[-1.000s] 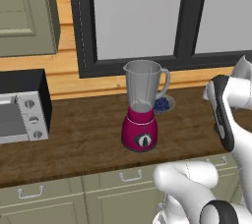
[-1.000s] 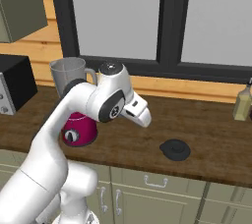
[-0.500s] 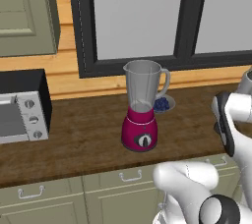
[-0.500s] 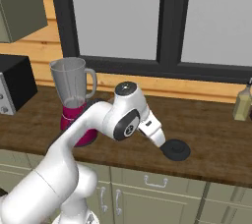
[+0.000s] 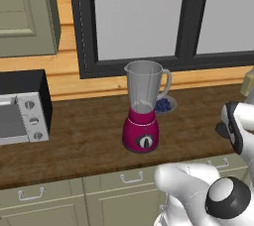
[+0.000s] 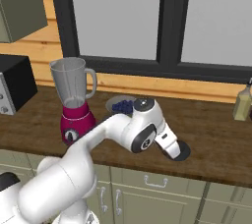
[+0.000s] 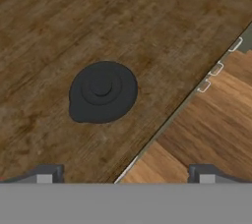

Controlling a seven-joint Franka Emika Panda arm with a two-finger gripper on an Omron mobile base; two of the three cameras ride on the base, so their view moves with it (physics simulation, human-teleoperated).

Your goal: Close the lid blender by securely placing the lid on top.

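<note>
Wooden worktop (image 7: 59, 16): arm has swung from the blender (image 5: 143, 108) down over the lid (image 7: 102, 92); tool (image 7: 125, 179) wide, empty. Grasp comes next.

Even flat rendered light, soft shadows, slightly blurry

Dark round lid (image 7: 102, 92) lies flat on counter (blender (image 5: 143, 108) stands open).
</note>
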